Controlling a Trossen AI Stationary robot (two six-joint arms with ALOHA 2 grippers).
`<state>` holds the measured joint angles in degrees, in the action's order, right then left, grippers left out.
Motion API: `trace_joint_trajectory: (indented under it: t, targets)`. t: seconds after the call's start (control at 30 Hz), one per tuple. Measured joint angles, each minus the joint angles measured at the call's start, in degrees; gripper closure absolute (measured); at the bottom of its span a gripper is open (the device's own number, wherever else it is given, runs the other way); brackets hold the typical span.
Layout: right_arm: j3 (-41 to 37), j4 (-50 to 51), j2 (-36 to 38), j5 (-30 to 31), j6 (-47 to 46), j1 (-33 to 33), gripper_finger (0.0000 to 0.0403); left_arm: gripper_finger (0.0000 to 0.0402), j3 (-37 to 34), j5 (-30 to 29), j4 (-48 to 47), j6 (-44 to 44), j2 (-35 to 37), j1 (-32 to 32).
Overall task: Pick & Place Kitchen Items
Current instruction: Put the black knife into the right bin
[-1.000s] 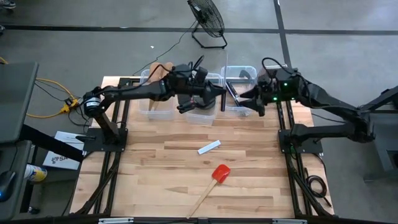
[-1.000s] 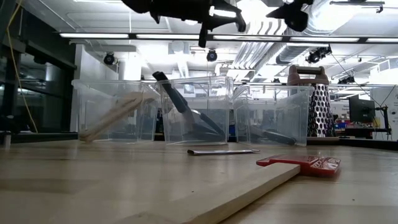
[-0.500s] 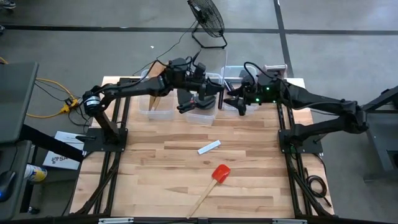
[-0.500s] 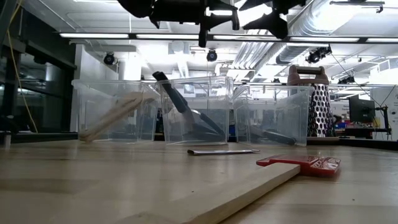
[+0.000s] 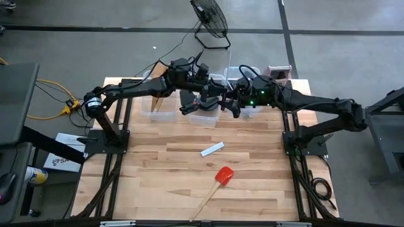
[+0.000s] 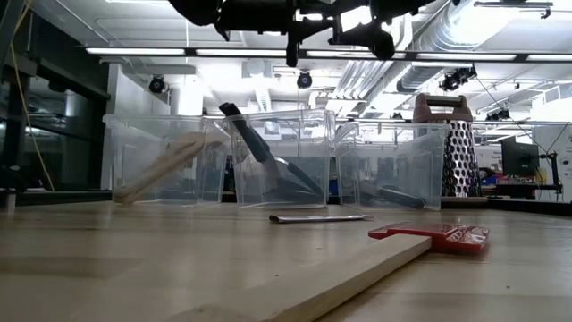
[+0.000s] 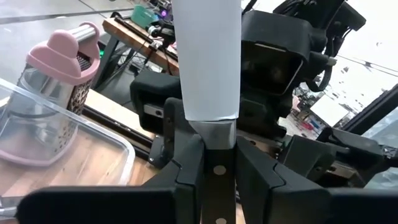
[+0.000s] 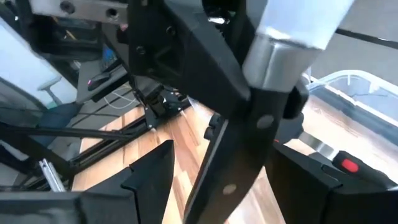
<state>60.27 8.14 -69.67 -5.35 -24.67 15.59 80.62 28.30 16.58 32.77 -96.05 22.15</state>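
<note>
Left gripper: (image 7: 214, 180) pinched on the black riveted handle of a knife (image 7: 208, 68); held above the middle bin (image 5: 205, 116), blade wrapped in a pale sheath.
Right gripper: (image 5: 232, 106) spread wide, just beside the knife over the middle bin's right edge; in the right wrist view the knife handle (image 8: 239, 149) is seen between its fingers (image 8: 149, 180), no contact made out. Judged to be a handover being set up.
Knife handling: stiff, moderately light, weight judged toward the handle. Handle looks smooth, so some slip risk. Sheathed blade is best not squeezed; free handle length below the metal bolster is judged the best place to be taken.
Other task items: red-headed spatula (image 5: 217, 183) lies on the counter (image 5: 158, 183), well in front of the middle bin; a pale flat piece (image 5: 212, 149) lies between spatula and bin. Wooden utensils (image 6: 165, 165) lean in the left bin, a black turner (image 6: 264, 152) in the middle bin.
Box grater: (image 6: 458, 152) stands beyond the right bin.
Hidden / unclear:
- knife tip cut off in both wrist views
- both grippers cropped at the low view's top edge
- bin contents masked by the arms in the high view
- pale flat piece cannot be identified
</note>
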Motion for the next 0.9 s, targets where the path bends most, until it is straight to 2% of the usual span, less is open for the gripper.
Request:
trace_joint_trajectory:
  t: [0.1,0.2,0.5,0.9]
  targets:
    - [0.0,-0.3,-0.1,1.3,-0.9,0.0,0.0173,0.0341,0.0,0.2,0.0,0.0,0.0,0.0]
    - [0.0,-0.2,0.1,2.2,-1.0,0.0,0.0195,0.0341,0.0,0.7,0.0,0.0,0.0,0.0]
    - [0.0,0.0,0.3,2.0,-3.5,0.0,0.0309,0.0341,0.0,1.0,-0.1,-0.8,0.0,0.0]
    - [0.0,0.6,0.3,1.9,-4.6,0.1,0.031,0.0337,0.0,1.0,-0.5,-1.0,0.0,0.0]
